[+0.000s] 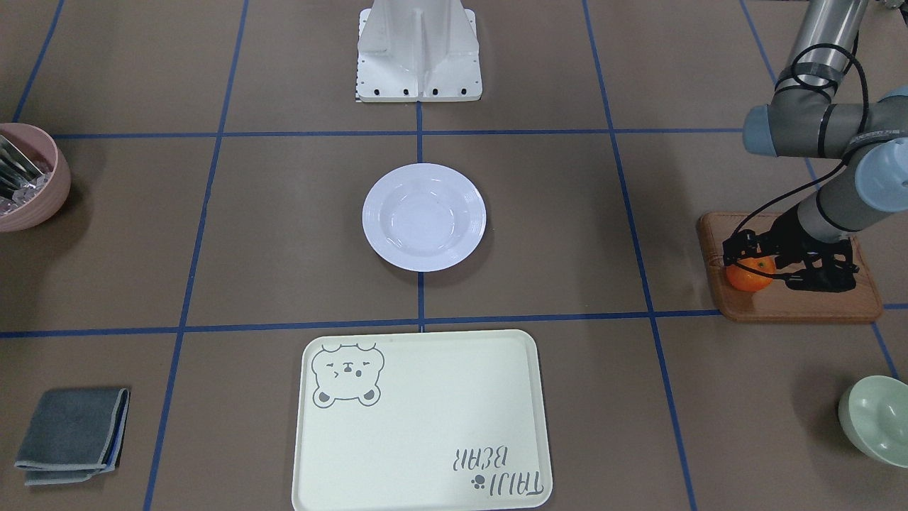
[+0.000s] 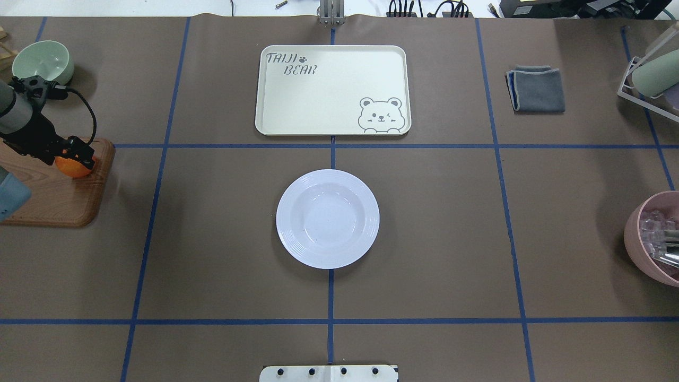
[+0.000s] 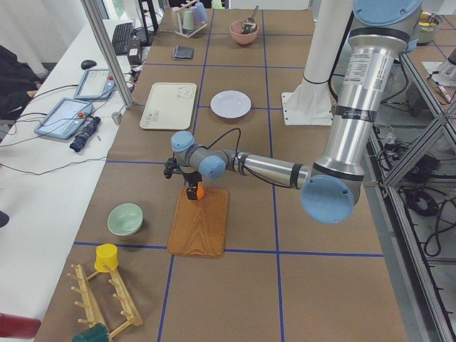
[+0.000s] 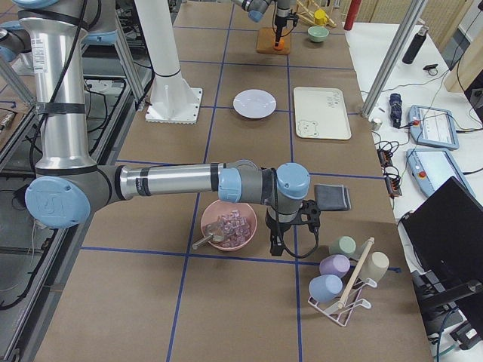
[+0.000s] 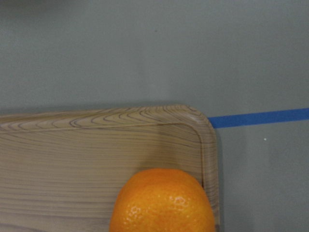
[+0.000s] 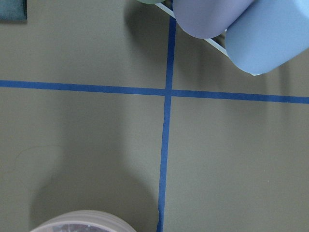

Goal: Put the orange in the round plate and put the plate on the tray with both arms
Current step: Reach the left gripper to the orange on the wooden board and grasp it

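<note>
The orange (image 1: 753,278) rests near a corner of a brown wooden board (image 1: 794,305), at the table's left end in the overhead view. My left gripper (image 1: 745,259) points down right at the orange (image 2: 74,168), its black fingers close around it; I cannot tell whether they press on it. The left wrist view shows the orange (image 5: 164,203) on the board with no fingers in frame. The round plate (image 2: 328,218), white and empty, sits mid-table. The cream tray (image 2: 329,90) lies beyond it, bare. My right gripper (image 4: 275,249) hangs low beside a pink bowl; I cannot tell its state.
A pale green bowl (image 2: 42,61) stands just past the board. A folded grey cloth (image 2: 536,87) lies right of the tray. The pink bowl (image 2: 652,239) holds clear pieces at the right edge, next to a cup rack (image 4: 343,283). The robot's white base (image 1: 418,50) stands in front of the plate.
</note>
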`<state>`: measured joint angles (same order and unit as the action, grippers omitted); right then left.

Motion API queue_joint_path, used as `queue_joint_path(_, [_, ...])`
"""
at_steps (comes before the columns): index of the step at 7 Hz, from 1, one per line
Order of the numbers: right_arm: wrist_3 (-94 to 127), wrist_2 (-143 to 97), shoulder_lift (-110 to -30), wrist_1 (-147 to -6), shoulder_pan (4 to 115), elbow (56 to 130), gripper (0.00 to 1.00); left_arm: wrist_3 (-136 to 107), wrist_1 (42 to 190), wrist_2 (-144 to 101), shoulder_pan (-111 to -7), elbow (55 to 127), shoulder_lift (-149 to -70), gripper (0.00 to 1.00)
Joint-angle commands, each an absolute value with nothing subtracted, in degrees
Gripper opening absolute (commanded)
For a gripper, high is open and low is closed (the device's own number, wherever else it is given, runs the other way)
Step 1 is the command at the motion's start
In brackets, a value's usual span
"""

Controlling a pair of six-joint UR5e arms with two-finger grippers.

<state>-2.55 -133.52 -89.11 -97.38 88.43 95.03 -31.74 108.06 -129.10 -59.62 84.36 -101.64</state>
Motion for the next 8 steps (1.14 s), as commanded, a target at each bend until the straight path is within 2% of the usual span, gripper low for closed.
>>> queue_joint_path(1, [-2.5,-135.1,-89.1,-97.4,88.5,95.0,1.0,-32.2,110.2,-129.1,-59.5,81.7,-102.7,0.44])
queue_joint_path(2, [-2.5,-135.6,-89.1,-97.4,88.5,95.0,1.0,-31.9,110.0,-129.1,-59.5,82.0,-103.0,0.04])
queue_joint_path(4, [-1.8,-139.0,-88.4,-97.5,88.4,95.1,1.0,-33.0,106.7,-129.6,-59.6,86.8,-105.2,0.0])
queue_joint_path(6, [2.3,-142.8,-88.0,-96.9,86.5,95.9,1.0,-44.1,93.7,-129.8,-58.5,89.5,-117.5,0.0])
queue_joint_path(8, [9.1,-142.1,-87.0,-94.9,84.4,96.2,1.0,-62.0,90.4,-129.6,-49.5,91.3,-127.0,0.0])
